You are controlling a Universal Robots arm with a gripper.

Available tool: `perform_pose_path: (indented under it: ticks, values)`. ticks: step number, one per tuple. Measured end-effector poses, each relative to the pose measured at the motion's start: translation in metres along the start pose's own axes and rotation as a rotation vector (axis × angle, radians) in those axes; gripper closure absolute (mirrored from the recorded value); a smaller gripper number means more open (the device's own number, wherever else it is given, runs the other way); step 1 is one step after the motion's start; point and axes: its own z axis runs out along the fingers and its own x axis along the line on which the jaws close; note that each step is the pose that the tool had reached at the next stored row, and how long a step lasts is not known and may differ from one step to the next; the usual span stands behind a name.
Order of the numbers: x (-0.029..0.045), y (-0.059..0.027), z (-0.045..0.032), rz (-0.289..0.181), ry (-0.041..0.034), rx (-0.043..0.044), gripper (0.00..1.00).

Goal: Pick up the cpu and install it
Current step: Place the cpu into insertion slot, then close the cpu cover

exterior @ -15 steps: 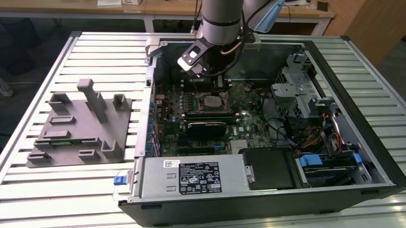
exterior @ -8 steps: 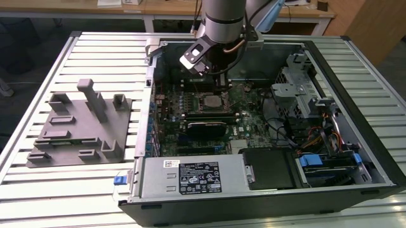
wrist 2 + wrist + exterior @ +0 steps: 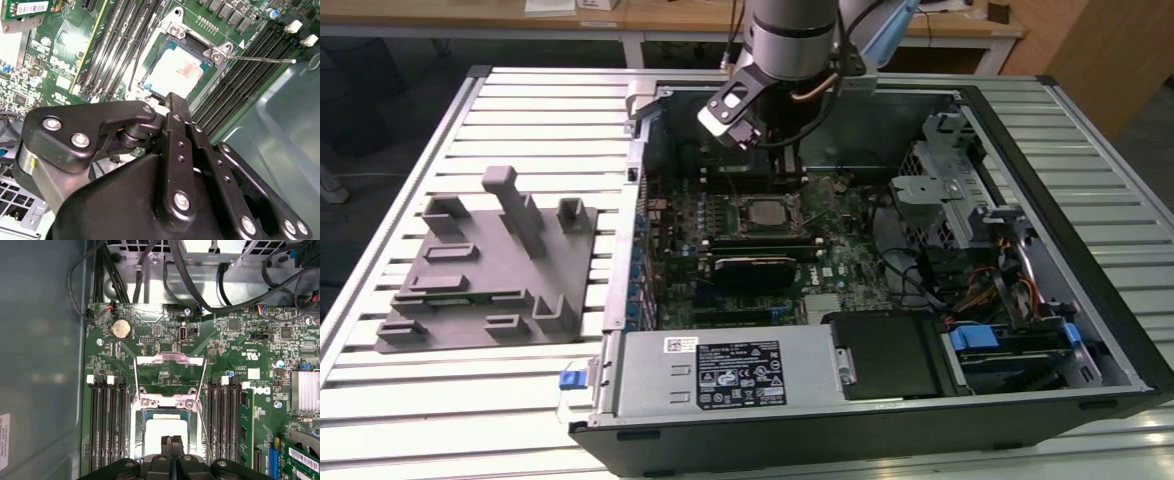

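The cpu (image 3: 177,72) (image 3: 162,432), a small square chip with a silvery-white top, lies flat in the open motherboard socket (image 3: 141,415) in both wrist views. The socket's metal load plate (image 3: 170,360) is swung up and its thin lever (image 3: 260,59) sticks out sideways. My gripper (image 3: 172,440) (image 3: 175,100) hangs just above the chip's near edge, its two black fingers pressed together with nothing between them. In the exterior view the gripper (image 3: 787,180) reaches down into the open computer case over the socket (image 3: 765,212).
Memory slots (image 3: 107,425) flank the socket on both sides. Black cables (image 3: 150,275) run along the case wall. A drive cage (image 3: 947,190) and power supply (image 3: 720,375) crowd the case. A grey fixture (image 3: 487,270) stands on the slatted table at the exterior view's left.
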Motion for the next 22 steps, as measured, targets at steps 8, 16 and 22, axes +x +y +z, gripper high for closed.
perform_pose_path:
  ticks: [8,16,22]
  values:
    - [0.0000,0.0002,-0.0047,0.000,0.0000,0.0000,0.89]
    - [0.0000,0.0003,-0.0070,0.000,0.0001,-0.0001,0.89]
    - [0.0000,0.0088,-0.0071,0.000,0.0001,0.0047,0.89]
